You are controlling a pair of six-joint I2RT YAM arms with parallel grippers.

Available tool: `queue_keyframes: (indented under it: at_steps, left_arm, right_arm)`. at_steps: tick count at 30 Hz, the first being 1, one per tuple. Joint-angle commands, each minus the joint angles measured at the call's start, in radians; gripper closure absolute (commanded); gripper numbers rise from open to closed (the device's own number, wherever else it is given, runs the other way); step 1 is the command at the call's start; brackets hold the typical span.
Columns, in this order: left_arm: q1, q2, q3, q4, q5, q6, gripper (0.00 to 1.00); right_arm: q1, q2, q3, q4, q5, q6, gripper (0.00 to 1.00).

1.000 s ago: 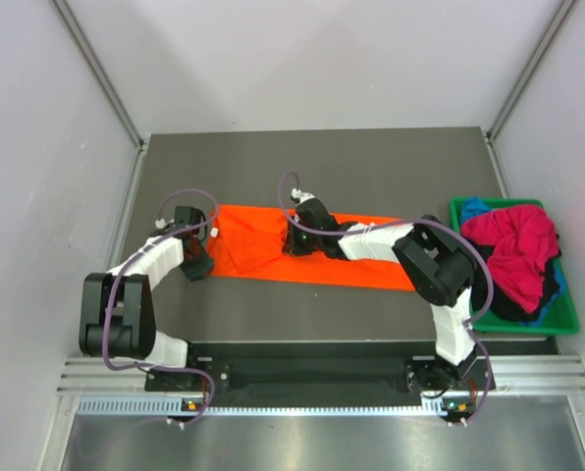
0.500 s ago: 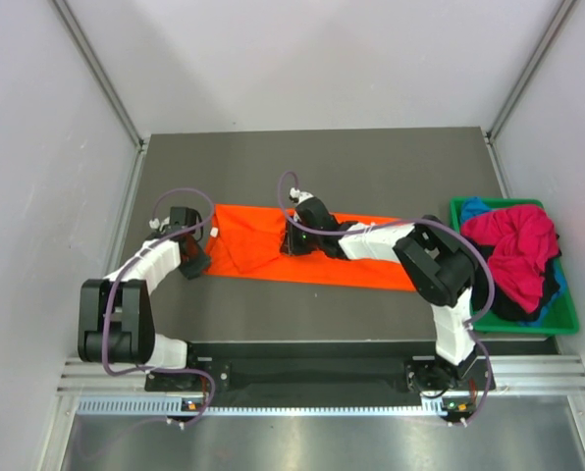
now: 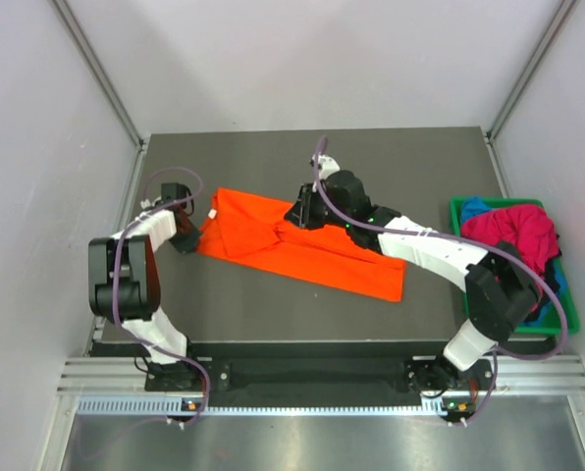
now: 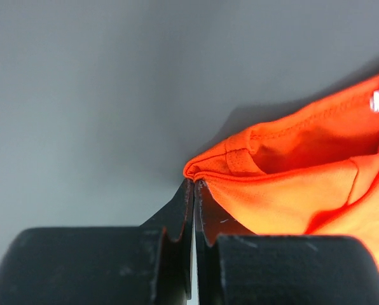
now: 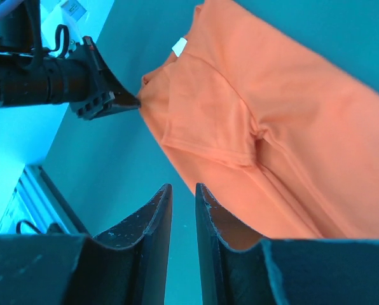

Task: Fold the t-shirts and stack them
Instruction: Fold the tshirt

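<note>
The orange t-shirt (image 3: 312, 250) lies slantwise on the dark table, its left part folded over. My left gripper (image 3: 187, 235) is low at the shirt's left corner. In the left wrist view its jaws (image 4: 194, 181) are shut with the orange hem (image 4: 240, 152) pinched at their tips. My right gripper (image 3: 302, 214) hovers above the shirt's upper middle. In the right wrist view its jaws (image 5: 182, 186) stand a narrow gap apart and empty, with the shirt (image 5: 272, 127) well below. The magenta-red t-shirt (image 3: 513, 245) and the blue t-shirt (image 3: 474, 208) lie crumpled in the bin.
A green plastic bin (image 3: 562, 319) stands at the table's right edge. Grey walls enclose the left, back and right. The left gripper (image 5: 113, 95) also shows in the right wrist view, at the shirt's corner.
The right arm lifted almost straight up off the shirt. The left gripper moved back with the corner. The shirt now lies tilted, its right end nearer the front.
</note>
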Motion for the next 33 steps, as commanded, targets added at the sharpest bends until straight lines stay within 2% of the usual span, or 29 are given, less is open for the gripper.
queue_keyframes:
  at_steps: [1,6,8,9,13,16,18,19,20,21,22,23,25,26,29,33]
  left_arm:
    - [0.038,0.113,0.111,0.151,0.039,-0.018,1.00]
    - [0.038,0.332,0.337,0.222,0.157,-0.026,1.00]
    - [0.036,0.496,0.519,0.236,0.251,-0.031,1.00]
    - [0.036,0.497,0.520,0.236,0.251,-0.034,1.00]
    - [0.035,0.720,0.771,0.346,0.415,-0.066,1.00]
    - [0.025,0.787,0.941,0.368,0.454,-0.069,1.00]
    - [0.021,0.834,1.053,0.363,0.500,-0.067,0.91]
    - [0.019,0.839,1.081,0.352,0.533,-0.067,0.80]
    - [0.021,0.831,1.100,0.340,0.532,-0.060,0.74]
    - [0.021,0.816,1.115,0.308,0.509,-0.052,0.67]
    - [0.021,0.795,1.112,0.279,0.473,-0.043,0.50]
    - [0.022,0.740,1.108,0.215,0.407,-0.010,0.48]
    - [0.019,0.674,1.074,0.152,0.318,0.031,0.46]
    - [0.019,0.640,1.060,0.068,0.214,0.050,0.46]
    - [0.013,0.483,0.942,0.003,0.121,0.058,0.48]
    - [-0.040,0.222,0.636,-0.004,0.083,0.055,0.50]
  right_arm:
    - [-0.036,-0.073,-0.003,-0.041,0.056,-0.029,0.77]
    - [-0.063,-0.130,-0.038,-0.047,0.132,-0.047,0.77]
    - [-0.085,-0.147,-0.052,-0.038,0.147,-0.053,0.77]
    - [-0.095,-0.150,-0.052,-0.037,0.147,-0.056,0.77]
    - [-0.137,-0.144,-0.037,-0.028,0.176,-0.095,0.78]
    - [-0.154,-0.121,-0.011,-0.035,0.176,-0.113,0.78]
    - [-0.157,-0.112,0.009,-0.038,0.178,-0.125,0.78]
    - [-0.158,-0.103,0.015,-0.038,0.176,-0.125,0.77]
    - [-0.158,-0.100,0.026,-0.041,0.175,-0.128,0.77]
    - [-0.158,-0.095,0.030,-0.044,0.172,-0.127,0.77]
    - [-0.158,-0.095,0.034,-0.050,0.172,-0.125,0.77]
    - [-0.158,-0.098,0.032,-0.049,0.170,-0.124,0.77]
    - [-0.158,-0.124,0.017,-0.084,0.172,-0.118,0.76]
    - [-0.158,-0.136,0.009,-0.092,0.172,-0.110,0.76]
    - [-0.158,-0.201,-0.035,-0.127,0.169,-0.108,0.75]
    - [-0.189,-0.271,-0.075,-0.216,0.140,-0.145,0.73]
